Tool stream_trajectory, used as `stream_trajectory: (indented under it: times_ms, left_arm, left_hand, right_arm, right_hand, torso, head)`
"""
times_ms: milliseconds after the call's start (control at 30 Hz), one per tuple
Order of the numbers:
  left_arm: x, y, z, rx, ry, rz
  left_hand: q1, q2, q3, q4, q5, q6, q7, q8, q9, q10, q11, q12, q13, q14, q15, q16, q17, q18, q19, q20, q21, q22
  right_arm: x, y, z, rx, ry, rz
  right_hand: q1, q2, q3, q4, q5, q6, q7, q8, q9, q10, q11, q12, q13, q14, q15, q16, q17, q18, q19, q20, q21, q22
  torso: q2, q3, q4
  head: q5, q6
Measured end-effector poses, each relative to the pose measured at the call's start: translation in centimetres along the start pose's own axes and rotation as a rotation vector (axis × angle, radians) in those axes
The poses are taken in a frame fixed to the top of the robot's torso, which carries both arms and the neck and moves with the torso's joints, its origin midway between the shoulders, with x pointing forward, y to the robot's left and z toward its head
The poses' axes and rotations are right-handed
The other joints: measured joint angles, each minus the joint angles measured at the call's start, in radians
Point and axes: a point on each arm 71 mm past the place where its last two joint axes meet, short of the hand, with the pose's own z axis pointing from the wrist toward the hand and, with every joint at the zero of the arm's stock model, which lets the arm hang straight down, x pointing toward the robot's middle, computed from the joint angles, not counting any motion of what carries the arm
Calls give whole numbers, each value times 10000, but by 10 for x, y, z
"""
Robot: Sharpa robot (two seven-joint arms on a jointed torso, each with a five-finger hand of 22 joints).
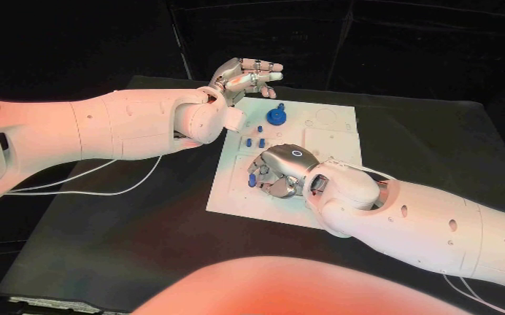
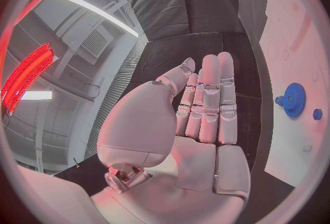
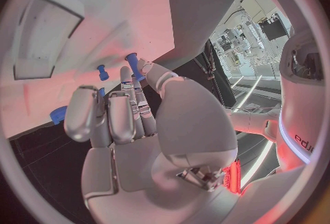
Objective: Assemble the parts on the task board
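Note:
The white task board [image 1: 316, 147] lies in the middle of the black table. A blue gear [image 1: 276, 117] stands near its far edge, with small blue pegs [image 1: 255, 141] just in front of it. My left hand [image 1: 244, 78] hangs above the board's far left corner, fingers straight and side by side, holding nothing; its palm [image 2: 199, 125] faces the gear [image 2: 294, 99]. My right hand [image 1: 279, 173] is bent down over the board's near left part, fingertips among blue parts [image 1: 252, 179]. A blue peg [image 3: 132, 64] stands at its fingertips; whether the hand [image 3: 131, 119] grips one is hidden.
A white cable [image 1: 116, 184] trails across the table under my left arm. The board [image 3: 82, 42] has a rectangular recess [image 3: 48, 37] beyond my right hand, and another blue piece [image 3: 59, 115] lies beside the thumb. Bare black table surrounds the board.

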Motion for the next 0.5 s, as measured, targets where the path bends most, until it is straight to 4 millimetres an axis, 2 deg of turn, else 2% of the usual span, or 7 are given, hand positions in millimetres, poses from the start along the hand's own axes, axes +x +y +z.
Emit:
stream_trajectory:
  times_ms: [100,200,333,433,500]
  left_arm:
    - [-1,0,0,0,-11,3]
    - [-2,0,-1,0,-36,12]
    - [-3,0,-1,1,-56,18]
    - [-5,-1,-2,0,-88,28]
    - [-6,-1,-2,0,-108,35]
  left_hand:
    - [0,0,0,0,0,0,0,0,0,0,0,0,0,0,0,0,0,1,0,0,0,0]
    - [0,0,0,0,0,0,0,0,0,0,0,0,0,0,0,0,0,0,0,0,0,0]
    - [0,0,0,0,0,0,0,0,0,0,0,0,0,0,0,0,0,0,0,0,0,-2]
    - [0,0,0,0,0,0,0,0,0,0,0,0,0,0,0,0,-8,0,0,0,0,-11]
    - [0,0,0,0,0,0,0,0,0,0,0,0,0,0,0,0,-8,0,0,0,0,-11]
  right_arm:
    - [-2,-1,-7,13,-74,68]
    - [-5,-3,-20,46,-259,203]
    - [-14,-10,-39,251,-735,603]
    - [-23,-22,-57,608,-1225,1126]
    - [-28,-33,-71,987,-1529,1557]
  right_hand:
    - [-135,-135,-118,85,0,-34,-34,0,2,1,-1,0,26,0,0,0,0,1,0,0,0,4]
    - [-266,-185,-308,167,-59,-34,-34,0,13,91,-91,3,83,0,0,0,0,0,0,0,0,49]
    - [-318,-129,-569,260,-118,-111,-111,0,14,512,-178,355,279,40,-40,80,96,0,72,-72,84,190]
    - [-359,-170,-860,386,-233,-111,-111,0,40,832,-250,718,541,2,-77,171,192,1,118,-118,154,291]
    - [-455,-155,-1068,488,-243,13,-142,102,70,984,-255,960,733,38,-113,288,339,1,156,-156,247,428]
  torso:
    - [4,1,-1]
    - [0,0,-1]
    - [-14,-12,-4]
    - [-33,-26,-15]
    - [-48,-29,-33]
  head:
    - [-2,0]
    - [-9,33]
    - [-131,147]
    - [-186,208]
    - [-260,241]
